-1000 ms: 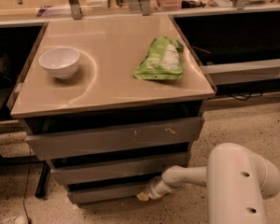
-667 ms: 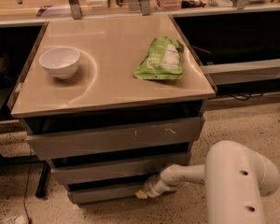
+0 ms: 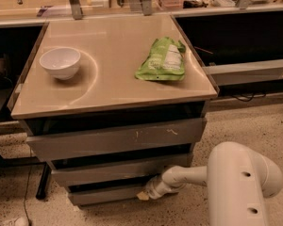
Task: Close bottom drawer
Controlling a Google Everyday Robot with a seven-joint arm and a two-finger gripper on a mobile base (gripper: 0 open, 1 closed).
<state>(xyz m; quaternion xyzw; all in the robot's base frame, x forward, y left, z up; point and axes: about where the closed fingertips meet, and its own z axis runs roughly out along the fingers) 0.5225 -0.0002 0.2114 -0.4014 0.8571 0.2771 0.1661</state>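
The bottom drawer (image 3: pixel 104 194) is the narrowest grey front at the foot of the cabinet, below the mid-width front (image 3: pixel 118 169) and the widest, scratched front (image 3: pixel 113 139). It sits nearly flush under the middle drawer; its tray does not show. My gripper (image 3: pixel 144 195) is at the end of the white arm (image 3: pixel 240 182), low on the right, pressed against the right half of the bottom drawer's front.
A white bowl (image 3: pixel 60 63) and a green snack bag (image 3: pixel 164 60) lie on the beige cabinet top (image 3: pixel 108 84). Dark shelving and a grey rail (image 3: pixel 247 69) stand at the right. A black leg (image 3: pixel 42 188) and a cable are on the speckled floor at the left.
The gripper has stayed against the bottom drawer's right half; the arm has shifted slightly left. The drawer front looks hardly moved.
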